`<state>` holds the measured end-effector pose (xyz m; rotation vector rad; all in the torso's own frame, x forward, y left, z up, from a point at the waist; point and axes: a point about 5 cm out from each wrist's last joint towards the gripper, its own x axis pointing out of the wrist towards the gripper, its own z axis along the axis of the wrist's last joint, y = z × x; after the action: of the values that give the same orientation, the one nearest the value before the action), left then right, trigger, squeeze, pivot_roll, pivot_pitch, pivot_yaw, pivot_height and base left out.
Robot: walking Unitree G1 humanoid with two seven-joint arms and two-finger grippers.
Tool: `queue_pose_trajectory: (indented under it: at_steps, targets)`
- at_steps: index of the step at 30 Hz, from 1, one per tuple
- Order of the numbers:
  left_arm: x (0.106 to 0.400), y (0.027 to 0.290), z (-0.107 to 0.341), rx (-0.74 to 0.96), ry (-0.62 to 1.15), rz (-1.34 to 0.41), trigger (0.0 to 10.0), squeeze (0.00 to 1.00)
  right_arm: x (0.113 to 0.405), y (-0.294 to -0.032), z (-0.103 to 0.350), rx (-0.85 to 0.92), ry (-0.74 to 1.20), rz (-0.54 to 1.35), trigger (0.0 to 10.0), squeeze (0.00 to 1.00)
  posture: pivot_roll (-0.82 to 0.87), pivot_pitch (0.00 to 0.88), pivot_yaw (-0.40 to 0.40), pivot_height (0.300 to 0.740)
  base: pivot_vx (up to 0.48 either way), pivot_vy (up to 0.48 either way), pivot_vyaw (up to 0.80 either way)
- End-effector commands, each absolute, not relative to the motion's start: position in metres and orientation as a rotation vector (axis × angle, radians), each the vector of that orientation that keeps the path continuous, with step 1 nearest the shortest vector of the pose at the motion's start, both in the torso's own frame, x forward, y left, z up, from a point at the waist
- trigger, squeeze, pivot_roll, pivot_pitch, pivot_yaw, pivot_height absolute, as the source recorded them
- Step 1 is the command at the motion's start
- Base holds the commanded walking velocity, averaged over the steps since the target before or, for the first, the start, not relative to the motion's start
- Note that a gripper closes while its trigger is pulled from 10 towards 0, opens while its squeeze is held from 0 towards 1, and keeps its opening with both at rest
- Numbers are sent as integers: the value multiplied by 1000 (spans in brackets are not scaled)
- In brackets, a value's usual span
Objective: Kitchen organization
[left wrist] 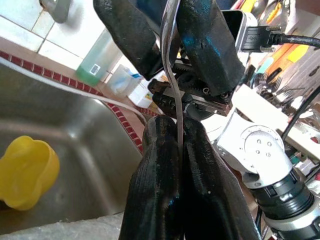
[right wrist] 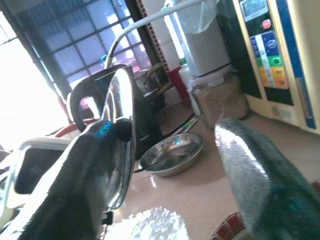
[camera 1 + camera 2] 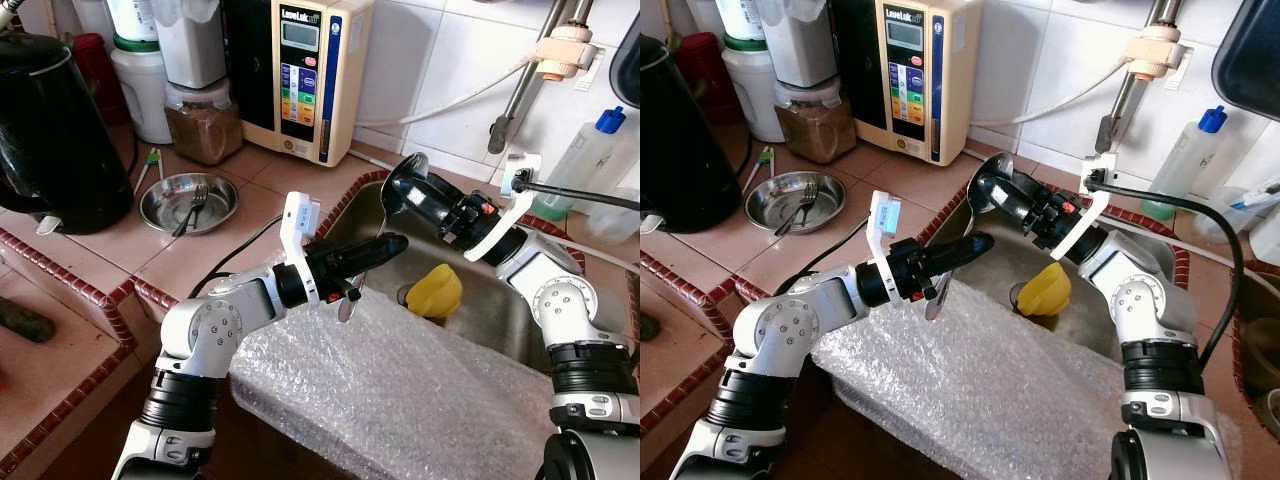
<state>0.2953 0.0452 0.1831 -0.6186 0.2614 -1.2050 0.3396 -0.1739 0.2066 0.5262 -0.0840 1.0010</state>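
Left eye view: near frame centre, my left end effector (image 3: 385, 248) is clamped on a thin silver spoon (image 3: 346, 302) whose handle end hangs down over the bubble wrap (image 3: 400, 390). My left arm stretches from the lower left, over the sink (image 3: 500, 310).

Left wrist view: the spoon's slim handle runs up the middle, pinched between my closed fingers (image 1: 160, 170).

Right wrist view: my right end effector (image 2: 175, 165) is spread wide, a shiny spoon bowl against one finger.
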Motion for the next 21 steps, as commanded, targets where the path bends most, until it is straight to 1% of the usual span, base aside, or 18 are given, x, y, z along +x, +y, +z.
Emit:
queue_pose_trajectory:
  at_steps: [1, 4, 8, 11, 17, 21]
  targets:
    - [288, 38, 189, -599, 257, -1277, 0, 0, 340, -182, 218, 522, -105, 1007, 0, 0, -47, 12, -35, 740, 0, 0, 0]
    - [289, 38, 188, -603, 264, -1279, 0, 0, 339, -186, 222, 540, -78, 1051, 0, 0, -53, 12, -31, 740, 0, 0, 0]
    - [288, 37, 185, -594, 284, -1291, 0, 0, 331, -186, 214, 489, 43, 1161, 0, 0, -60, 9, -22, 740, 0, 0, 0]
    - [288, 36, 185, -591, 289, -1291, 0, 0, 330, -189, 211, 457, 94, 1182, 0, 0, -61, 7, -17, 740, 0, 0, 0]
    - [288, 36, 183, -580, 304, -1295, 0, 0, 330, -187, 211, 435, 126, 1205, 0, 0, -64, 8, -17, 740, 0, 0, 0]
    - [289, 36, 182, -577, 304, -1285, 0, 0, 331, -184, 211, 448, 103, 1185, 0, 0, -58, 7, -18, 740, 0, 0, 0]
